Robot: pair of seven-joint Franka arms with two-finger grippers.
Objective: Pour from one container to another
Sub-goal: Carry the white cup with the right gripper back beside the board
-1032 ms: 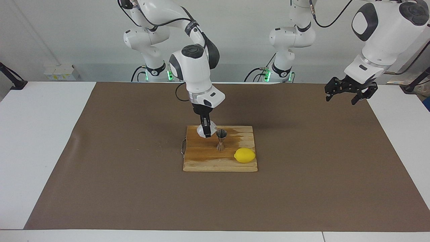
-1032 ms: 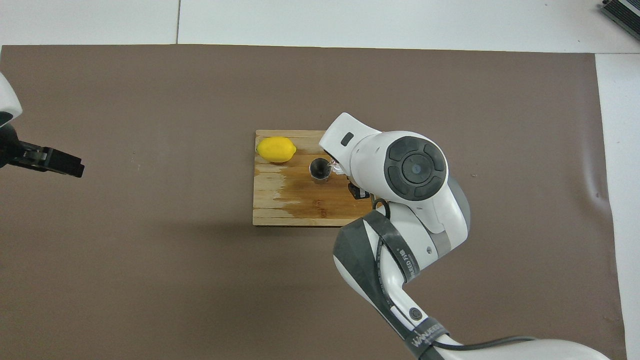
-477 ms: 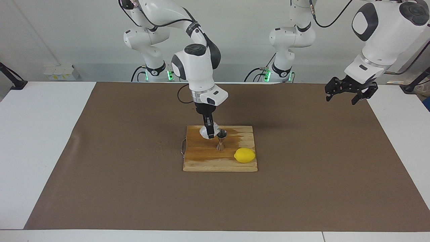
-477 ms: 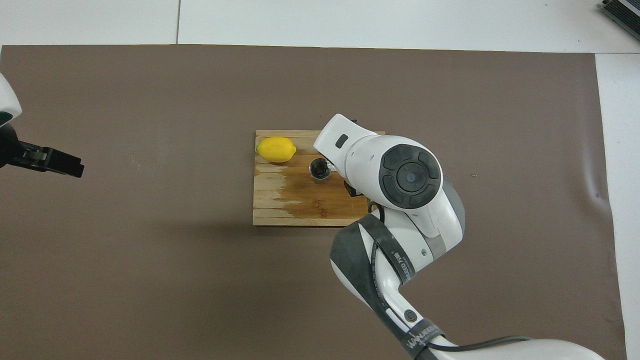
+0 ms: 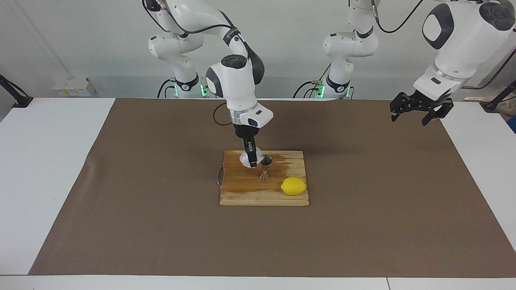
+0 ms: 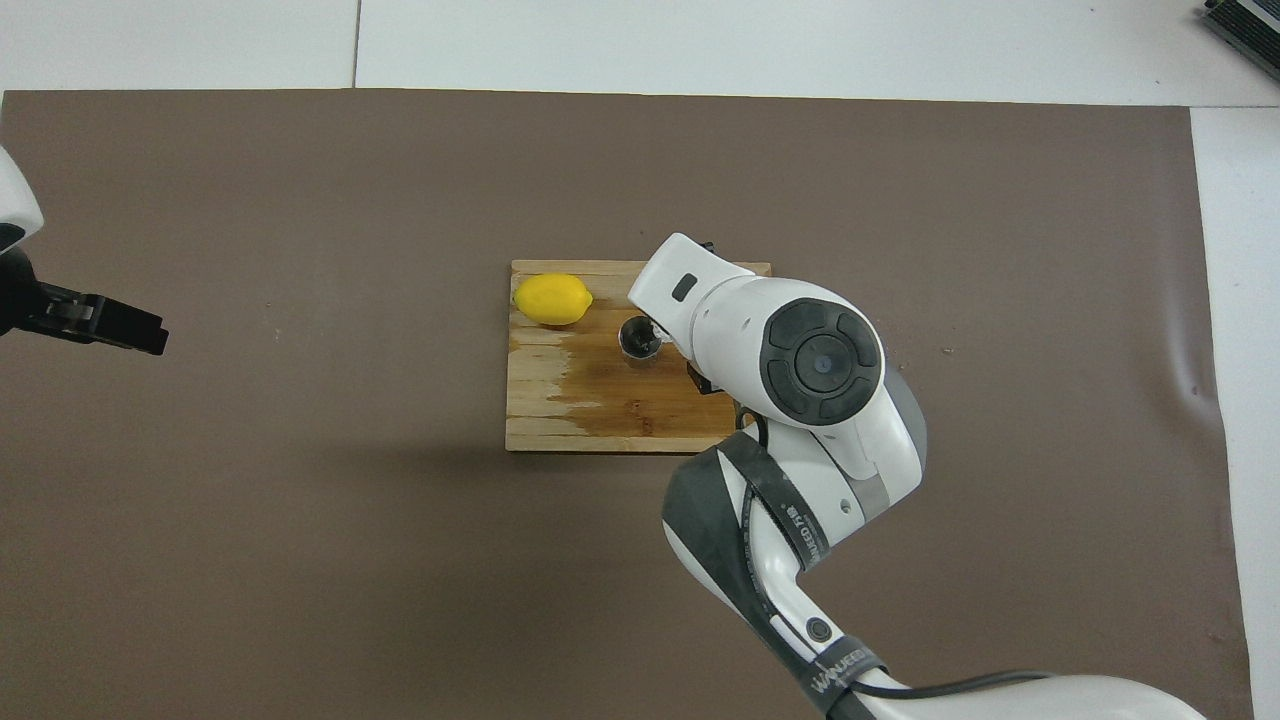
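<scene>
My right gripper (image 5: 250, 158) is shut on the small translucent whitish cup (image 5: 245, 158) and holds it tilted just above the wooden board (image 5: 242, 189), its rim against the mouth of the steel hourglass jigger (image 5: 265, 168). The jigger stands upright on the board and shows as a dark round mouth in the overhead view (image 6: 638, 338). There the right arm's wrist hides the cup. My left gripper (image 5: 417, 110) waits in the air over the mat at the left arm's end of the table, also seen in the overhead view (image 6: 120, 328).
A yellow lemon (image 5: 293, 186) lies on the board beside the jigger, farther from the robots, toward the left arm's end. The board (image 6: 560, 400) has a dark wet stain. A brown mat (image 5: 141, 201) covers the table.
My right gripper has tilted and shifted the cup toward the jigger, until its rim meets the jigger's mouth. The left arm has not moved.
</scene>
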